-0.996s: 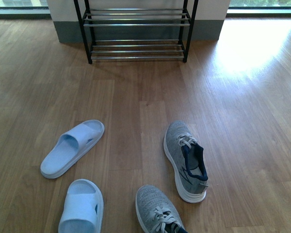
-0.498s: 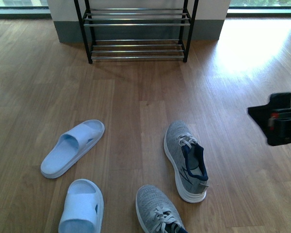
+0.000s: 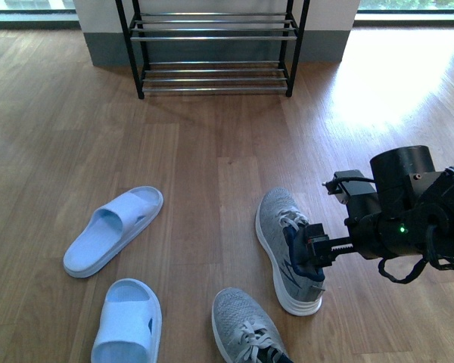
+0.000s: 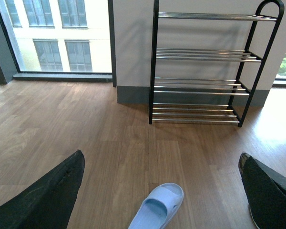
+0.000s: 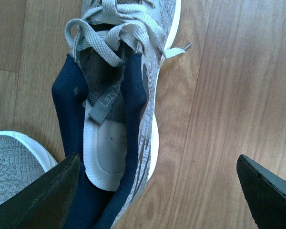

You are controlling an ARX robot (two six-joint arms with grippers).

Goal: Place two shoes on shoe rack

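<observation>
1. Wooden floor (image 3: 212, 151): it fills the front view, and all four shoes lie on it, near the robot and well apart from the rack.
2. Shoe rack (image 3: 212, 36): it stands upright against the far wall. The left wrist view shows its black arched side frames and four tiers of chrome rods (image 4: 200, 56), each tier's rods in plain sight from one frame to the other.
3. Right arm (image 3: 408, 212): it reaches in from the right, bent down toward the nearer grey shoes.
4. Grey sneaker (image 3: 280, 242): it sits upright on its white sole, toe toward the rack and navy collar toward the robot. The second sneaker (image 3: 246, 329) lies just beside its heel, cut off by the frame's lower edge.
5. Pale blue slides: one (image 3: 112, 229) lies angled to the left, the other (image 3: 127, 321) nearer the robot. The left wrist view catches one slide (image 4: 157, 207) on the floor.
6. Right gripper (image 3: 315, 249): it hovers at the collar end of the upright sneaker (image 5: 119, 95). Its two dark fingers (image 5: 38, 195) are spread wide and grip nothing. One finger is over the navy collar, the other out over bare floor beyond the sole. Whether a finger touches the shoe cannot be told.
7. Left gripper (image 4: 161, 156): its fingers (image 4: 47, 195) are spread wide apart with only floor and a pale blue slide in view between them, holding nothing and pointing toward the rack.
</observation>
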